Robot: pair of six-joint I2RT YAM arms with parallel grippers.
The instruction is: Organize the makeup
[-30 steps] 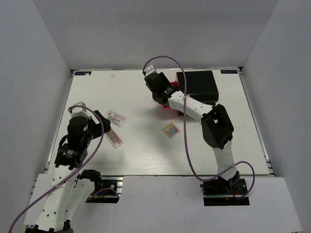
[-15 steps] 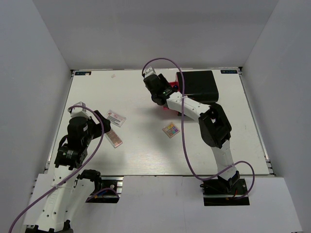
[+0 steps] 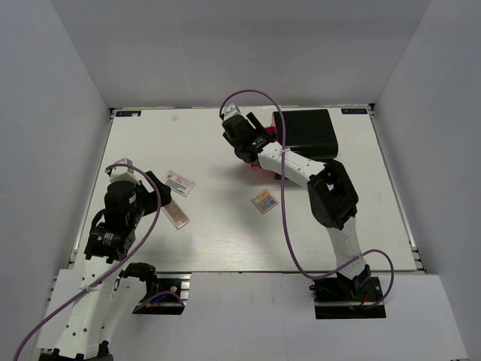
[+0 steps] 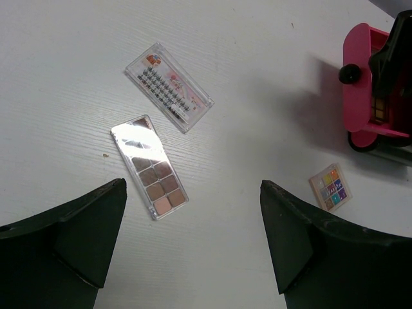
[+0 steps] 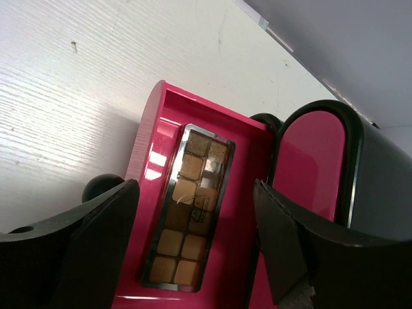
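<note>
Stowing a long brown-toned eyeshadow palette [image 5: 187, 212] flat in the pulled-out pink drawer [image 5: 147, 138] at the far edge of the counter [image 3: 218, 241].
The right jaws stand released above it; the left jaws gape empty over a second brown palette [image 4: 149, 166].

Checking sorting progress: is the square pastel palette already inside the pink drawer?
No, the square pastel palette lies on the white table, apart from the pink drawer.

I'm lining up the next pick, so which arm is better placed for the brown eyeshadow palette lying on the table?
Left. The left pincer, open, hangs directly above that brown eyeshadow palette; the right pincer is across the table over the pink drawer, which already holds another palette.
</note>
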